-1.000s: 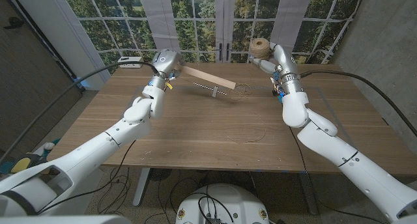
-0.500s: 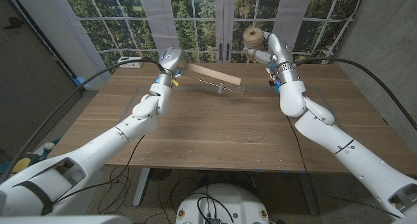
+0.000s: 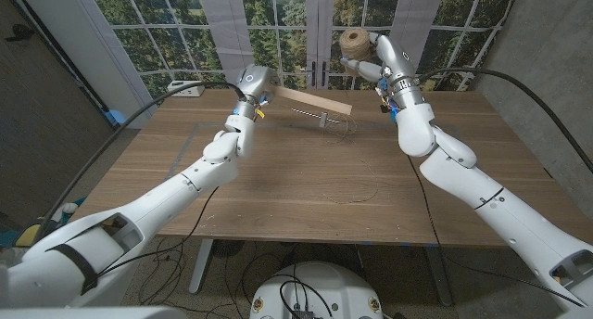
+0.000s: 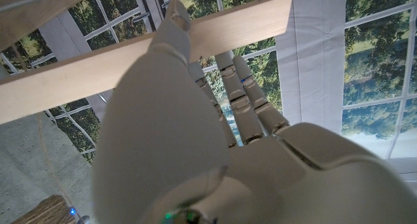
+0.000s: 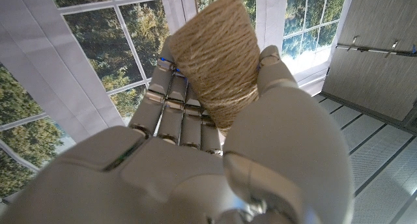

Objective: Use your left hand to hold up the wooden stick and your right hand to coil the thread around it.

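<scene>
flat wooden stick (image 3: 313,100) in left hand (image 3: 257,82).

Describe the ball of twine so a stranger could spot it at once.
Look past the far edge of the wooden table, toward the windows. There the right hand holds up the ball of twine, a rough tan bundle, unlike the flat pale wooden stick nearby.

Both my arms reach to the table's far edge, my left hand (image 3: 252,82) and right hand (image 3: 378,59) raised, fingers clasped.
</scene>
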`<action>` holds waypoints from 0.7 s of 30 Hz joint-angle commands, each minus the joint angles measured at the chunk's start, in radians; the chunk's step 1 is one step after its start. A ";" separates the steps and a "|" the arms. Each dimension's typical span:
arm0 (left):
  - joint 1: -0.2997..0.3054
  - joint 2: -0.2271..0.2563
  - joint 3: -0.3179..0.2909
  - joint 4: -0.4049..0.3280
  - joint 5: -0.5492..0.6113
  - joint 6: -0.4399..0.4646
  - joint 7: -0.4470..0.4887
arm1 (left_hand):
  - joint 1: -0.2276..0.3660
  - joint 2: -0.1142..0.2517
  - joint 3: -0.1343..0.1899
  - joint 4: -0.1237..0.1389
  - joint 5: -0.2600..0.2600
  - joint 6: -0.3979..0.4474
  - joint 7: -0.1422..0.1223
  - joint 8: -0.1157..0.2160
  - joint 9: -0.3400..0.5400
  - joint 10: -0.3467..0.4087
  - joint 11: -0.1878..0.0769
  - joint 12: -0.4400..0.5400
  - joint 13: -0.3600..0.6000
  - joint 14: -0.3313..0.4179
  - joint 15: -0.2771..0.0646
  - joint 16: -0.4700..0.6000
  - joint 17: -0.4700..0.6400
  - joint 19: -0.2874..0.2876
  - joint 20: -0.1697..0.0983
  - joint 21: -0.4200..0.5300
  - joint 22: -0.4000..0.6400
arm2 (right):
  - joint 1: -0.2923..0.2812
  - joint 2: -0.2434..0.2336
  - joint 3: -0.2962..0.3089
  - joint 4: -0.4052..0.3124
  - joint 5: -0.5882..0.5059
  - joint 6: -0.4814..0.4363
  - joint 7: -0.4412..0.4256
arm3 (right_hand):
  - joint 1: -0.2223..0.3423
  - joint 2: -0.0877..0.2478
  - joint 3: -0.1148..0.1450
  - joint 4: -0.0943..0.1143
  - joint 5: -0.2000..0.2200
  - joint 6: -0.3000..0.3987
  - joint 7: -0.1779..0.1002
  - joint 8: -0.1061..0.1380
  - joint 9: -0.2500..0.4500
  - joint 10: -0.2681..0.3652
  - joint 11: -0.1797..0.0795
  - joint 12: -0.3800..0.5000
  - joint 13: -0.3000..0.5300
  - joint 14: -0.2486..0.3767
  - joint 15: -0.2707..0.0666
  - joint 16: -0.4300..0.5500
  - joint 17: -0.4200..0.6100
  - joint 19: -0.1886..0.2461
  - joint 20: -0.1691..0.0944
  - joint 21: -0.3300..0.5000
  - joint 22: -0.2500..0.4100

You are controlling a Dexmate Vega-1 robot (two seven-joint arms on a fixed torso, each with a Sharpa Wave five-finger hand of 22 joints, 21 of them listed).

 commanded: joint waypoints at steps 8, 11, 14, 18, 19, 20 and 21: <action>-0.044 -0.107 0.035 0.077 -0.053 0.055 0.076 | 0.105 0.091 0.006 0.002 0.019 0.115 0.028 -0.006 0.005 0.015 0.003 -0.005 0.008 0.155 -0.248 -0.001 0.197 0.005 0.006 0.025 -0.007 | 0.026 -0.001 0.006 -0.020 -0.024 0.075 0.025 | 0.030 0.061 0.152 0.101 0.009 0.339 -0.240 0.005 0.004 0.198 -0.151 0.002 0.003 0.257 -0.325 -0.002 0.026 -0.052 -0.056 0.012 -0.001; -0.049 -0.119 0.046 0.089 -0.047 0.075 0.099 | 0.105 0.089 0.006 0.002 0.022 0.116 0.027 -0.008 0.005 0.015 0.003 -0.006 0.010 0.156 -0.248 -0.002 0.199 0.006 0.006 0.029 -0.009 | 0.025 0.001 0.007 -0.022 -0.026 0.083 0.029 | 0.030 0.061 0.152 0.101 0.009 0.340 -0.241 0.005 0.004 0.201 -0.150 0.002 0.002 0.259 -0.325 -0.002 0.026 -0.053 -0.057 0.013 -0.001; -0.051 -0.132 0.042 0.102 -0.067 0.071 0.127 | 0.105 0.087 0.006 0.002 0.026 0.118 0.030 -0.011 0.005 0.018 0.002 -0.007 0.011 0.160 -0.248 -0.002 0.202 0.007 0.004 0.034 -0.012 | 0.018 -0.001 0.011 -0.031 -0.029 0.090 0.031 | 0.030 0.060 0.152 0.100 0.009 0.341 -0.241 0.005 0.004 0.205 -0.154 0.003 0.002 0.260 -0.324 -0.003 0.027 -0.053 -0.057 0.015 -0.001; -0.055 -0.152 0.039 0.121 -0.086 0.082 0.159 | 0.105 0.084 0.006 0.001 0.031 0.122 0.031 -0.013 0.005 0.020 0.002 -0.008 0.014 0.163 -0.248 -0.003 0.204 0.008 0.005 0.040 -0.016 | 0.006 -0.003 0.021 -0.045 -0.026 0.100 0.035 | 0.029 0.060 0.152 0.099 0.009 0.344 -0.241 0.006 0.004 0.207 -0.153 0.002 0.002 0.262 -0.324 -0.003 0.029 -0.056 -0.057 0.018 -0.001; -0.060 -0.152 0.042 0.121 -0.091 0.085 0.150 | 0.105 0.084 0.007 0.001 0.033 0.123 0.032 -0.014 0.005 0.020 0.003 -0.008 0.015 0.164 -0.248 -0.004 0.205 0.008 0.004 0.041 -0.017 | 0.003 -0.005 0.023 -0.048 -0.028 0.100 0.036 | 0.029 0.061 0.152 0.099 0.009 0.344 -0.240 0.006 0.004 0.207 -0.148 0.001 0.002 0.263 -0.325 -0.003 0.029 -0.056 -0.057 0.019 -0.002; -0.061 -0.157 0.040 0.130 -0.100 0.076 0.164 | 0.105 0.083 0.007 0.001 0.034 0.123 0.031 -0.015 0.005 0.021 0.003 -0.009 0.014 0.165 -0.248 -0.004 0.206 0.009 0.005 0.043 -0.017 | 0.001 -0.005 0.024 -0.052 -0.031 0.100 0.037 | 0.030 0.060 0.152 0.099 0.009 0.345 -0.241 0.006 0.004 0.208 -0.153 0.001 0.002 0.264 -0.325 -0.003 0.029 -0.057 -0.057 0.019 -0.002; -0.062 -0.164 0.039 0.136 -0.105 0.080 0.174 | 0.105 0.082 0.007 0.001 0.035 0.124 0.033 -0.015 0.004 0.022 0.002 -0.009 0.015 0.166 -0.248 -0.004 0.206 0.008 0.005 0.044 -0.018 | -0.002 -0.006 0.026 -0.055 -0.031 0.102 0.037 | 0.029 0.060 0.152 0.099 0.009 0.345 -0.242 0.005 0.004 0.207 -0.154 0.001 0.002 0.264 -0.324 -0.003 0.029 -0.057 -0.057 0.020 -0.002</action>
